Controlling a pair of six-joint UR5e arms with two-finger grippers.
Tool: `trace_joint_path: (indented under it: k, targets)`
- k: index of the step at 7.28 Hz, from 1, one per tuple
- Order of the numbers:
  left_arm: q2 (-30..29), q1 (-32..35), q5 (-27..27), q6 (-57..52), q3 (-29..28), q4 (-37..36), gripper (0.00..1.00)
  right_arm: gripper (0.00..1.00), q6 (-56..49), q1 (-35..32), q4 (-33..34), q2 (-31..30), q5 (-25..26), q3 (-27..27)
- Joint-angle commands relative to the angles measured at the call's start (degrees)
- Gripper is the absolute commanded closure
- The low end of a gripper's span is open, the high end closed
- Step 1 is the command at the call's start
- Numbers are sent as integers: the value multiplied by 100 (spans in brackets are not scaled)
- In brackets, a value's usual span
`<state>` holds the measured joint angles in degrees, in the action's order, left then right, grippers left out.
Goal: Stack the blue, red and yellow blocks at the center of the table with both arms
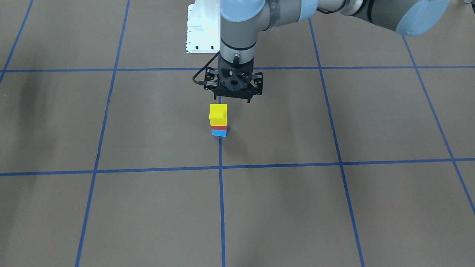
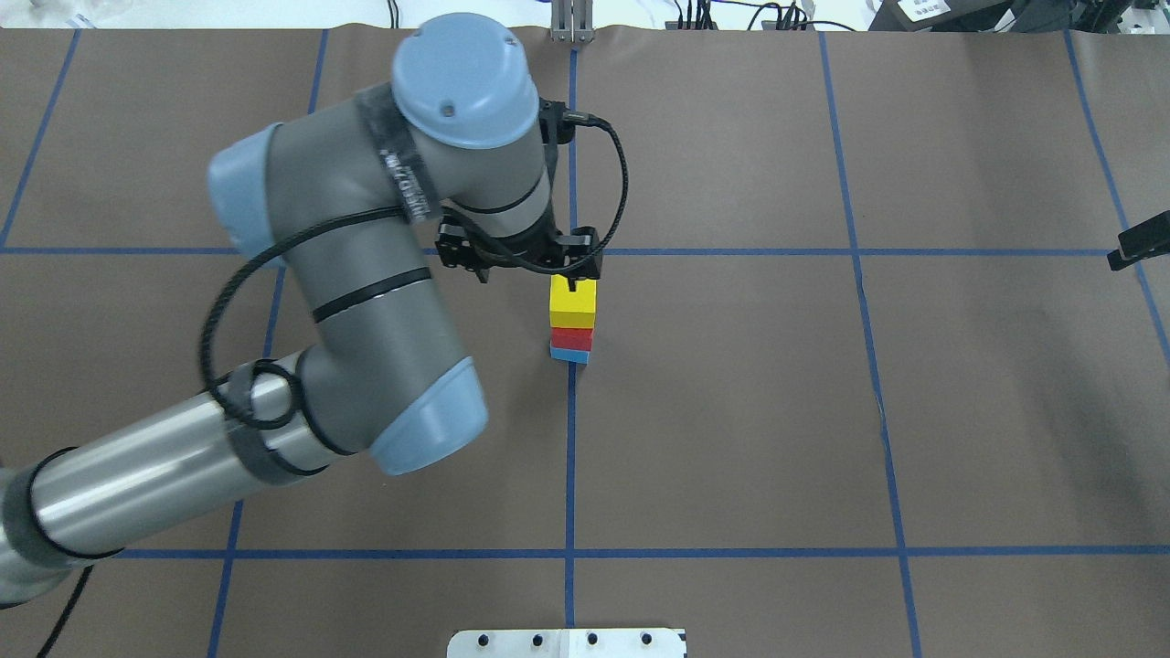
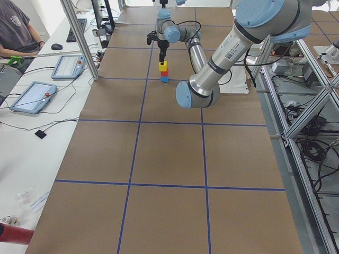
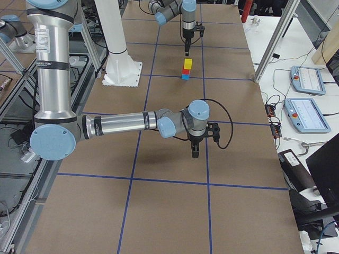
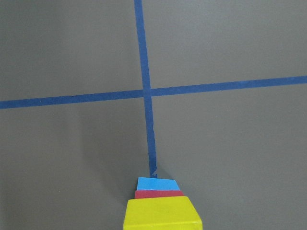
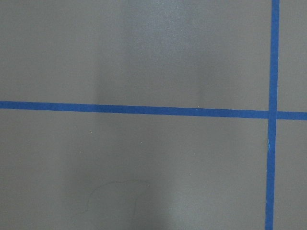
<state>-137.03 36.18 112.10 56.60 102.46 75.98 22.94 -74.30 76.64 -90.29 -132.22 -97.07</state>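
A stack stands at the table's centre on a blue tape line: a blue block (image 1: 219, 133) at the bottom, a red block (image 1: 218, 127) on it, and a yellow block (image 1: 218, 114) on top. My left gripper (image 1: 232, 98) hangs just above and behind the stack, open and empty, touching nothing. In the overhead view one fingertip (image 2: 573, 281) overlaps the yellow block (image 2: 573, 306). The left wrist view shows the stack (image 5: 162, 213) at its bottom edge. My right gripper (image 2: 1138, 247) is far off beyond the front view's left edge, low over bare table (image 4: 194, 152). It is open.
Blue tape lines (image 1: 220, 185) divide the brown table into squares. The robot's white base plate (image 1: 202, 29) lies behind the stack. Tablets (image 3: 32, 95) and a seated operator (image 3: 18, 26) are beside the table's near side.
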Motion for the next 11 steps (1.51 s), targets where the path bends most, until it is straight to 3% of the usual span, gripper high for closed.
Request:
trace_joint_path:
  k: [1, 2, 3, 4, 5, 6, 7, 11]
  targets:
    - [2117, 657, 31, -1224, 1859, -75, 1, 1, -9, -373, -9, 152, -267, -58]
    - [2980, 1376, 431, -1935, 2057, 151, 1, 1, -35, -566, 17, 213, -339, -75]
    - [3876, 2357, 1131, -3048, 1824, 684, 1, 1, -97, -646, 35, 222, -331, -67]
    - [4346, 3464, 1852, -3616, 1213, 1255, 1, 1, -254, -795, 79, 196, -339, -67]
    - [4377, 4179, 2599, -4291, 502, 1330, 1, 1, -516, -927, 88, 100, -383, -58]
    - [4378, 4578, 2728, -4942, 164, 1288, 1, 1, -658, -1007, 79, -83, -470, -84]
    - [4378, 4669, 2520, -5053, 143, 1296, 1, 1, -668, -1016, 70, -155, -480, -101]
    - [4920, 4679, 2274, -5344, 160, 1322, 1, 1, -677, -955, 79, -130, -471, -225]
